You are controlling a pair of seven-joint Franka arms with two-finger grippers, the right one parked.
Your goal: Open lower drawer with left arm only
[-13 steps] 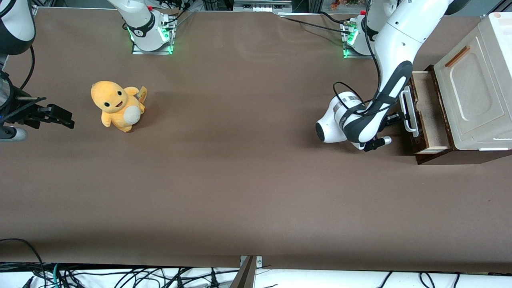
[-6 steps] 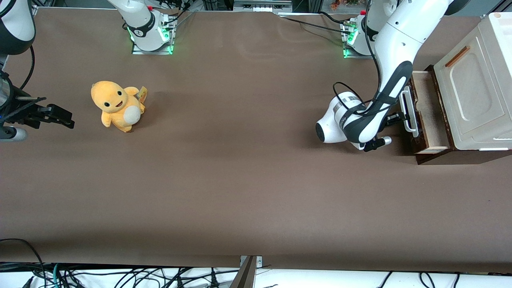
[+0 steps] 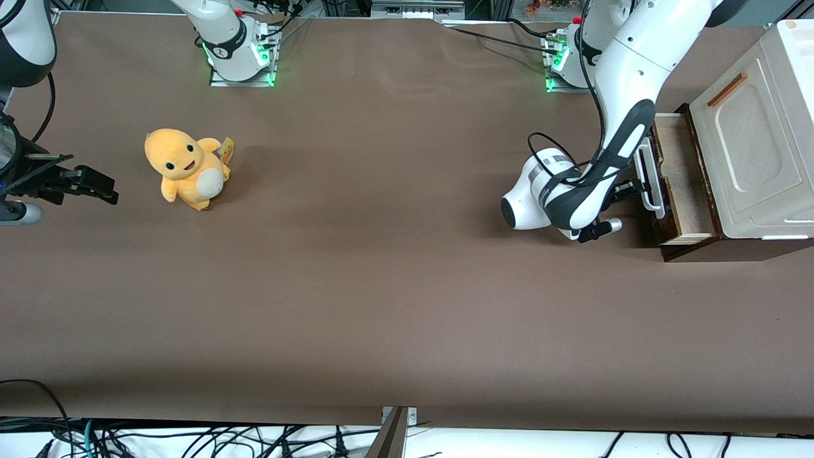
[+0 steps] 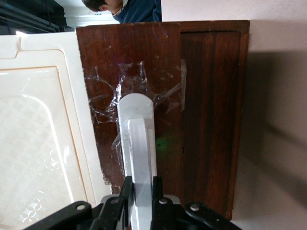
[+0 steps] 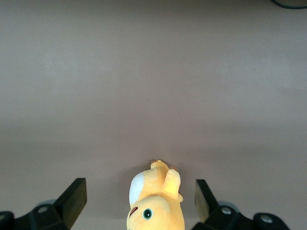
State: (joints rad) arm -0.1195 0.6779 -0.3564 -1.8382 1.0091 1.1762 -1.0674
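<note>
Front view shows the left arm reaching down from its base at the working arm's end of the table, its dark grey elbow sleeve bent low and a black cable looping over the wrist. Its end effector sits right at the white bar handle of the lower drawer. That drawer stands partly pulled out from under the cream cabinet, so a strip of its pale wood inside shows between the dark brown front and the cabinet body. A cream panel with a thin orange-brown handle lies above it on the cabinet's face.

Seen from the left wrist view, the end effector has its two black fingers closed against either side of the white bar handle, gripping it with no gap visible. The handle's rounded mounting foot sits on the dark brown drawer front, which carries wrinkled clear tape around that foot. The cream panel lies just beside the drawer front.

Well apart, toward the parked arm's end of the table, an orange plush toy lies on its back on the brown surface; it shows also in the right wrist view.
</note>
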